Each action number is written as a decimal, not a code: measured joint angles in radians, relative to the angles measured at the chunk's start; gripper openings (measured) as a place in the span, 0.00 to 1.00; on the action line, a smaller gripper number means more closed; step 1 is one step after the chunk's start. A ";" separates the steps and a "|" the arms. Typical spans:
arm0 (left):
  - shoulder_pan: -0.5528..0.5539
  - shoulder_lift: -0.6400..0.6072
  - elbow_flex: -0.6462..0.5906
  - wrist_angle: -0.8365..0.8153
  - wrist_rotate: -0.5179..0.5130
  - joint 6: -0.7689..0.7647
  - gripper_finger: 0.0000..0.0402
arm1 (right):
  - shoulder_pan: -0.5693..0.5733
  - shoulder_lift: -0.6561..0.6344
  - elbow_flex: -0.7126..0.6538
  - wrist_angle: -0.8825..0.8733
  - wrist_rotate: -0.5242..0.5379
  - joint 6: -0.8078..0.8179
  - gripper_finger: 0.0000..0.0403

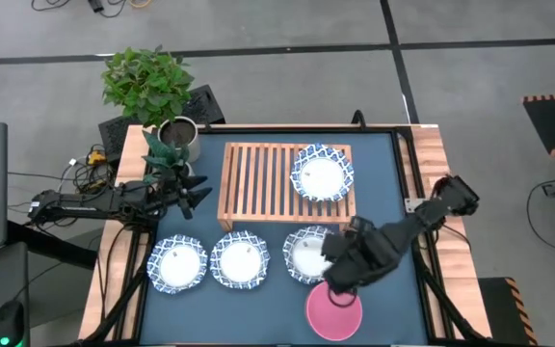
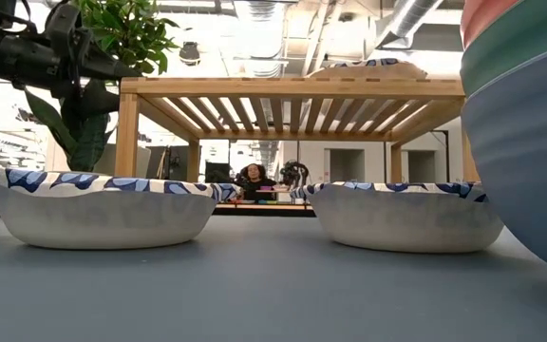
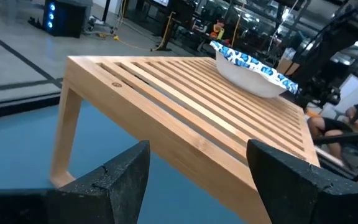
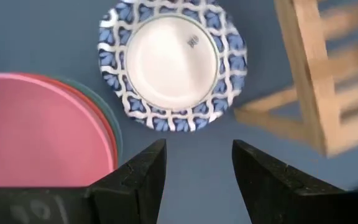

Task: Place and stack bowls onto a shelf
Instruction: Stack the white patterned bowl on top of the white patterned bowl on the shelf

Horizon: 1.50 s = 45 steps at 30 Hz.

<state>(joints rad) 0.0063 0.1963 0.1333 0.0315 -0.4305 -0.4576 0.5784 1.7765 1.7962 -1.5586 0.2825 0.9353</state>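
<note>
One patterned bowl [image 1: 322,174] sits at the shelf's [image 1: 258,183] right end; three patterned bowls and the coloured stack [image 1: 333,311] wait on the table while the right gripper [image 1: 340,275] and left gripper [image 1: 193,189] hang open and empty.

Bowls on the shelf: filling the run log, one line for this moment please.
shelf: one patterned bowl | table: three patterned bowls, pink stack | right gripper: open, above rightmost bowl | left gripper: open, beside shelf

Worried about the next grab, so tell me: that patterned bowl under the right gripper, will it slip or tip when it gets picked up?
The patterned bowl looks stiff, with a thin flared rim, so a rim pinch by the open right gripper probably holds. Its glossy surface may be slippery. Being wide and shallow, it likely slides rather than tips if nudged.
</note>
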 joint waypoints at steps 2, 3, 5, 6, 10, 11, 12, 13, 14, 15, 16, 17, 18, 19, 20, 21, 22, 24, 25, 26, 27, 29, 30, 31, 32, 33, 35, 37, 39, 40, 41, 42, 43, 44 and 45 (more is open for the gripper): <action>0.000 0.000 0.000 0.000 0.000 -0.020 0.63 | 0.032 -0.030 -0.054 -0.004 0.003 0.134 0.52; 0.000 0.000 0.000 0.000 0.000 -0.029 0.63 | 0.050 -0.049 -0.088 -0.004 0.004 0.200 0.52; 0.000 0.000 0.000 -0.001 0.000 -0.047 0.63 | 0.078 -0.094 -0.173 -0.001 0.004 0.347 0.52; 0.000 0.000 0.000 -0.003 0.001 -0.056 0.63 | 0.091 -0.123 -0.221 0.002 0.004 0.430 0.52; 0.000 0.000 0.000 -0.021 0.001 -0.085 0.63 | 0.138 -0.269 -0.420 0.088 0.006 0.737 0.52; 0.000 0.000 0.000 -0.022 0.000 -0.086 0.63 | 0.143 -0.315 -0.473 0.134 0.019 0.789 0.52; 0.000 0.000 0.000 -0.022 0.000 -0.088 0.63 | 0.147 -0.359 -0.523 0.185 0.040 0.830 0.52; 0.000 0.000 0.000 -0.022 0.000 -0.090 0.63 | 0.150 -0.405 -0.575 0.235 0.066 0.858 0.52; 0.000 0.000 0.000 -0.022 -0.001 -0.090 0.63 | 0.149 -0.448 -0.626 0.281 0.097 0.876 0.52; 0.000 0.000 0.000 -0.022 -0.004 -0.090 0.63 | 0.148 -0.488 -0.676 0.323 0.130 0.896 0.52; 0.000 0.000 0.000 -0.021 -0.012 -0.090 0.63 | 0.147 -0.525 -0.727 0.360 0.155 0.917 0.52; 0.000 0.000 0.000 -0.021 -0.024 -0.090 0.63 | 0.146 -0.556 -0.777 0.396 0.172 0.931 0.52; 0.000 0.000 0.000 -0.021 -0.035 -0.090 0.63 | 0.143 -0.581 -0.823 0.431 0.183 0.939 0.52; 0.000 0.000 0.000 -0.021 -0.044 -0.090 0.63 | 0.138 -0.602 -0.872 0.478 0.185 0.945 0.52; 0.000 0.000 0.000 -0.021 -0.049 -0.090 0.63 | 0.132 -0.620 -0.920 0.537 0.185 0.948 0.52; 0.000 0.000 0.000 -0.021 -0.050 -0.090 0.63 | 0.127 -0.635 -0.963 0.600 0.186 0.946 0.52; 0.000 0.000 0.000 -0.021 -0.050 -0.090 0.63 | 0.120 -0.648 -1.005 0.671 0.186 0.935 0.52; 0.000 0.000 0.000 -0.022 -0.051 -0.099 0.63 | 0.101 -0.660 -1.079 0.819 0.191 0.897 0.53; 0.000 0.000 0.000 -0.022 -0.051 -0.108 0.63 | 0.091 -0.660 -1.109 0.887 0.192 0.876 0.54; 0.000 0.000 0.000 -0.022 -0.053 -0.118 0.63 | 0.081 -0.660 -1.134 0.943 0.192 0.858 0.55; 0.000 0.000 0.000 -0.023 -0.054 -0.124 0.63 | 0.071 -0.659 -1.155 0.990 0.194 0.838 0.56; 0.000 0.000 0.000 -0.023 -0.055 -0.130 0.63 | 0.056 -0.660 -1.190 1.062 0.193 0.811 0.58; 0.000 0.000 0.000 -0.023 -0.056 -0.132 0.63 | 0.049 -0.658 -1.202 1.081 0.193 0.809 0.59; 0.000 0.000 0.000 -0.023 -0.057 -0.135 0.63 | 0.045 -0.657 -1.213 1.088 0.193 0.809 0.59; 0.000 0.000 0.000 -0.023 -0.059 -0.140 0.63 | 0.042 -0.657 -1.224 1.095 0.193 0.810 0.60; 0.000 0.000 0.000 -0.023 -0.062 -0.145 0.63 | 0.041 -0.657 -1.234 1.105 0.193 0.816 0.60; 0.000 0.000 0.000 -0.024 -0.065 -0.159 0.63 | 0.042 -0.657 -1.256 1.123 0.192 0.826 0.60; 0.000 0.000 0.000 -0.025 -0.065 -0.173 0.63 | 0.042 -0.652 -1.272 1.143 0.192 0.828 0.60; 0.000 0.000 0.000 -0.026 -0.067 -0.183 0.63 | 0.040 -0.627 -1.275 1.186 0.193 0.829 0.60; 0.000 0.000 0.000 -0.026 -0.067 -0.186 0.63 | 0.040 -0.612 -1.276 1.200 0.194 0.828 0.60; 0.000 0.000 0.000 -0.026 -0.067 -0.189 0.63 | 0.040 -0.595 -1.277 1.217 0.194 0.827 0.60; 0.000 0.000 0.000 -0.026 -0.067 -0.190 0.63 | 0.039 -0.572 -1.277 1.243 0.194 0.821 0.60; 0.000 0.000 0.000 -0.026 -0.067 -0.191 0.63 | 0.040 -0.545 -1.276 1.275 0.193 0.817 0.60; 0.000 0.000 0.000 -0.026 -0.068 -0.191 0.63 | 0.040 -0.518 -1.276 1.296 0.191 0.814 0.60; 0.000 0.000 0.000 -0.026 -0.069 -0.191 0.63 | 0.040 -0.494 -1.277 1.312 0.190 0.814 0.60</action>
<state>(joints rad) 0.0063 0.1963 0.1333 0.0051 -0.4996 -0.6483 0.6182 1.2820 0.5194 -0.2466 0.4722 1.7489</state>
